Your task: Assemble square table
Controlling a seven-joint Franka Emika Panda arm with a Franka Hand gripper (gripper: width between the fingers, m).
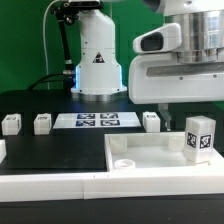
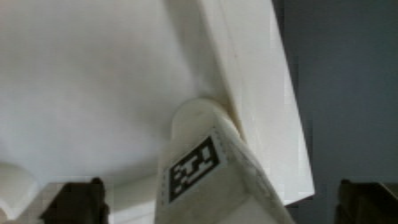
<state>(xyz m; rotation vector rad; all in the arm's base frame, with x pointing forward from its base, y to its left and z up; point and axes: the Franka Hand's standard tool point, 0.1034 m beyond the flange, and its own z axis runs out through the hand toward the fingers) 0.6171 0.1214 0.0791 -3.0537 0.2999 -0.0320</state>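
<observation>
The square table's white slab [image 1: 150,152] lies flat at the front of the black worktop. One white leg post [image 1: 198,137] with a black-and-white tag stands upright in the slab's corner at the exterior view's right. My gripper [image 2: 222,205] hangs directly over that post, open. Its dark fingers [image 2: 80,203] stand on either side of the post [image 2: 205,160] with gaps between, touching nothing. In the exterior view one finger [image 1: 163,116] shows beside the post. Three more leg posts lie loose behind the slab: two [image 1: 10,124] [image 1: 42,123] at the left and one [image 1: 150,120] nearer the middle.
The marker board [image 1: 97,121] lies flat behind the slab, in front of the robot base [image 1: 97,65]. A white wall [image 1: 50,185] runs along the slab's near and right sides. Black worktop [image 2: 347,90] borders the slab on its left side.
</observation>
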